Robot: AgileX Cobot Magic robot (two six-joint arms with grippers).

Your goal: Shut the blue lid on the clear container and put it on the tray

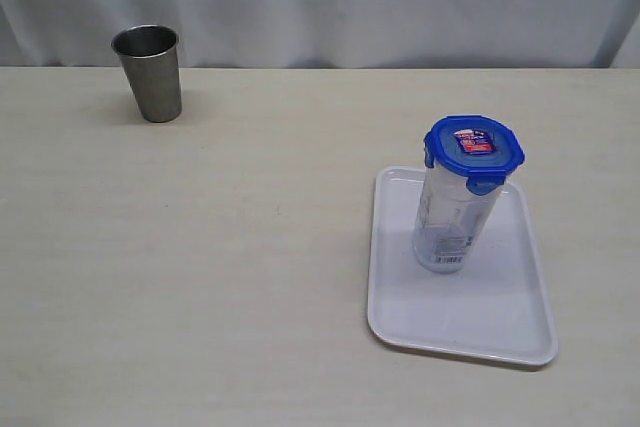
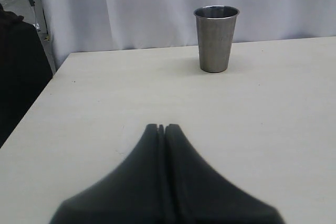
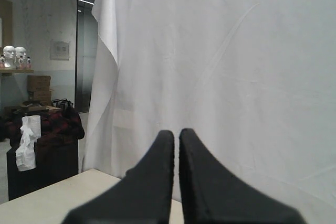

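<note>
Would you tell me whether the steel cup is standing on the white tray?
No, the steel cup stands on the bare table, apart from the tray, which holds the clear container.

We see the lidded clear container [image 1: 452, 217] standing on the tray [image 1: 500, 317], steel cup [image 1: 150, 72] far left behind.

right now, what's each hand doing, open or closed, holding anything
Left hand: closed, holding nothing.
Right hand: closed, holding nothing.
</note>
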